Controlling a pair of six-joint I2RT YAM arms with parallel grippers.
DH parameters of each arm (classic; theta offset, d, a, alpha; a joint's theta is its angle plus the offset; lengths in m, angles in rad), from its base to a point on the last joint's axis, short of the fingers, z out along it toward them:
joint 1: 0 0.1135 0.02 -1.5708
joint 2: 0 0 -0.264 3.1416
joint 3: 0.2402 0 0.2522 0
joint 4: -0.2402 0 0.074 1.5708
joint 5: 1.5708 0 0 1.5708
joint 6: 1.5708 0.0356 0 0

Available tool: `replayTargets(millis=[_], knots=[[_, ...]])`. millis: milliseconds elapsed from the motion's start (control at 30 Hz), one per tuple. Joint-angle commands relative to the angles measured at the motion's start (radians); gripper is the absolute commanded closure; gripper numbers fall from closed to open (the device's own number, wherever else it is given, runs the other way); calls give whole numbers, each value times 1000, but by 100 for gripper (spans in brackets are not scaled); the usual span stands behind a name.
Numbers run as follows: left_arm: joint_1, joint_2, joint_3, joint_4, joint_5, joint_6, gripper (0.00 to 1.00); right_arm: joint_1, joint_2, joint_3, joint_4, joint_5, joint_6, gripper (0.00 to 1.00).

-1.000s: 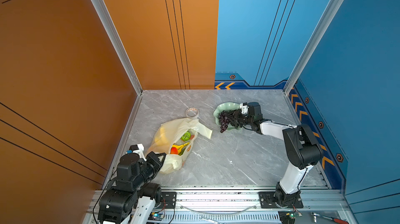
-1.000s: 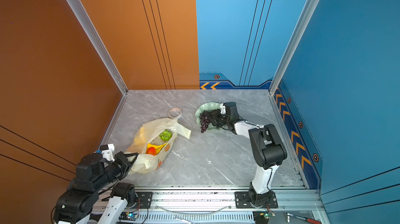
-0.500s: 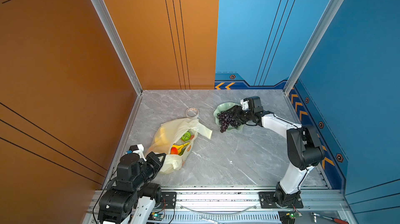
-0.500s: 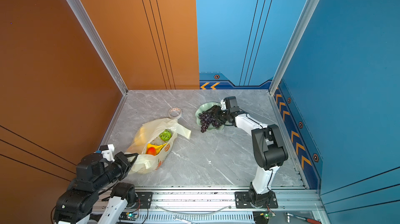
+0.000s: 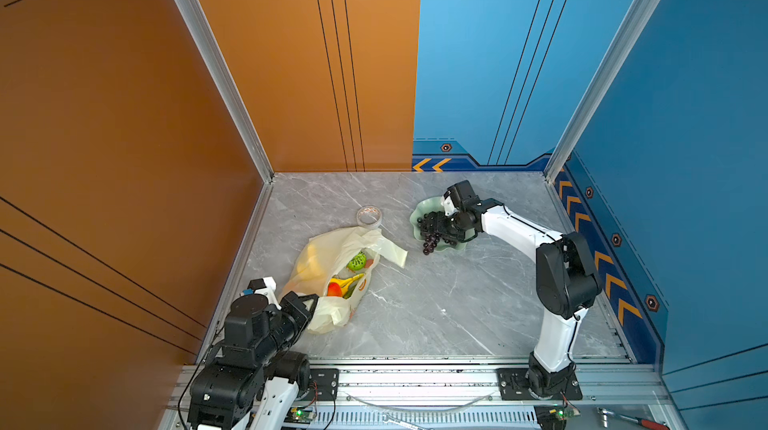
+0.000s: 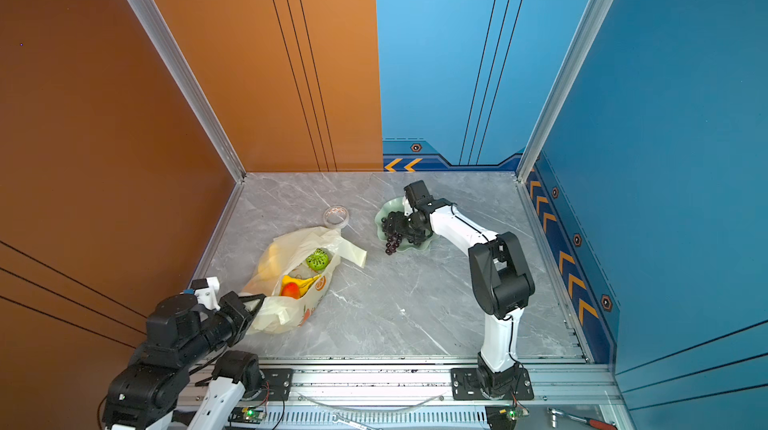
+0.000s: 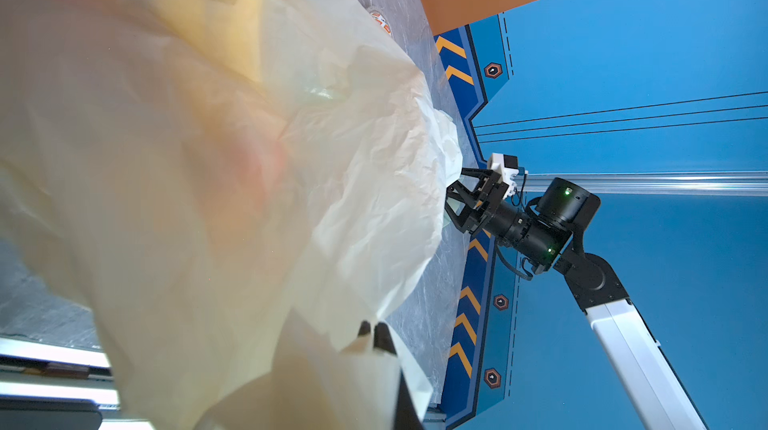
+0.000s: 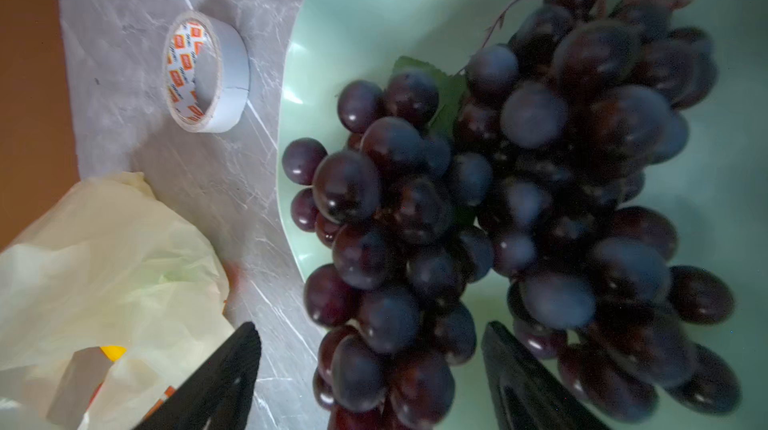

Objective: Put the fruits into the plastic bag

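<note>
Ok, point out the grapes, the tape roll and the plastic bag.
grapes (image 8: 519,199), right wrist view, middle of the bunch.
tape roll (image 8: 235,62), right wrist view, outer white band.
plastic bag (image 5: 332,317), a top view, bare cream wall at its near end.

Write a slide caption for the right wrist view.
Right pincer open astride dark purple grapes on the pale green dish; tape roll and plastic bag nearby.
</note>
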Motion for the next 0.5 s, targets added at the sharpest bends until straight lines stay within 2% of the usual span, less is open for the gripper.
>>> replayTargets(millis=[0,267,333,400,467], knots=[[-1,0,25,-34,-22,27,100,8,41,44,-84,72,-15,19],[-4,5,26,-40,-21,28,100,18,114,102,-87,111,7,25],[-4,6,28,-42,-19,30,100,17,126,110,-82,114,14,31],[-4,9,30,-43,-20,31,100,15,129,114,-66,106,22,43],[-4,9,31,-45,-22,32,100,16,124,118,-55,102,27,51]])
